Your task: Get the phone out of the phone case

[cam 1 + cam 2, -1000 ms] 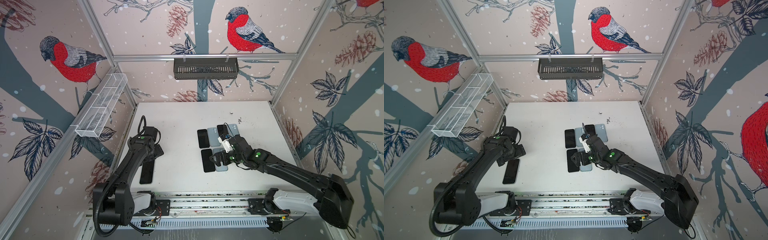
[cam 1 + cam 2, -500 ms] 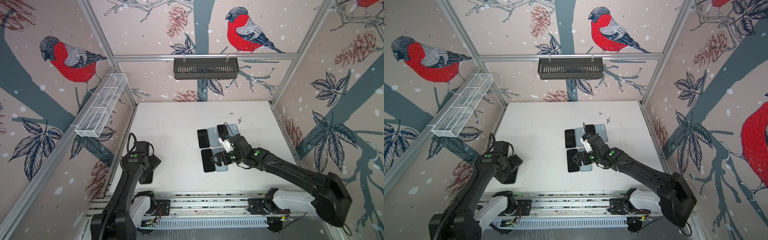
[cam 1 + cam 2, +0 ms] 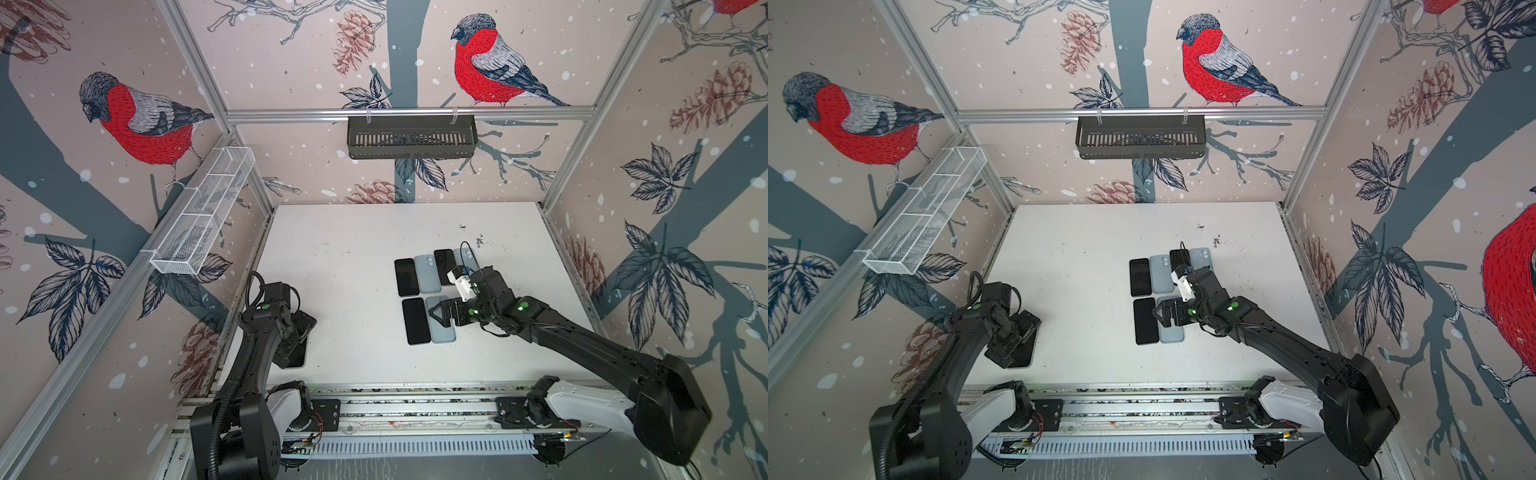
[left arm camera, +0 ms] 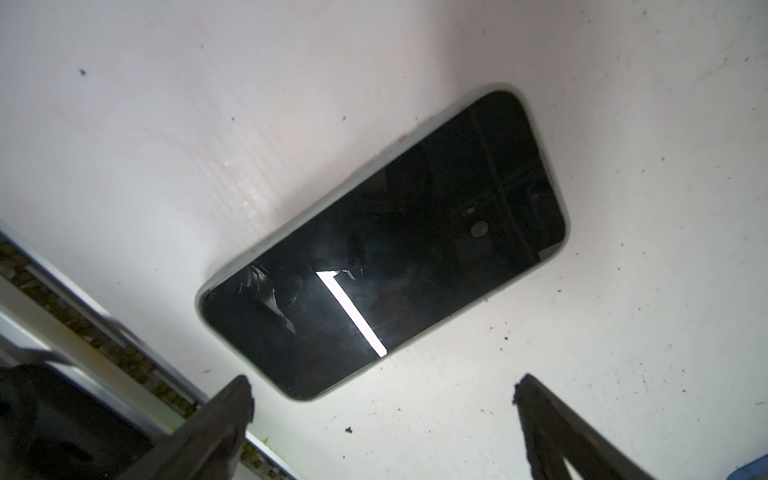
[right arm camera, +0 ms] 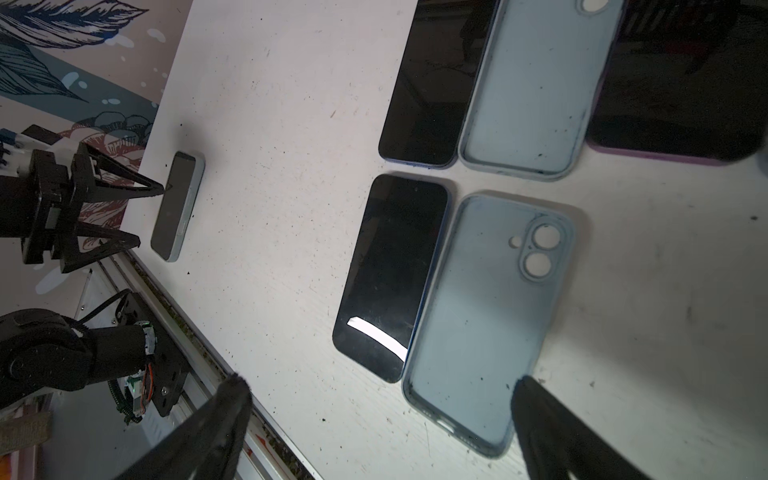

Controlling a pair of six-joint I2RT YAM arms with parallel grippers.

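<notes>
Left arm [image 3: 266,320] drawn back toward near-left; left jaws spread wide, empty, above cased phone [image 4: 382,249] lying screen-up on worktop [image 3: 353,257] near left edge. Right jaws open, empty, over bare blue case [image 5: 486,324]. Risk: phone shoved off near edge if case rim missed.
</notes>
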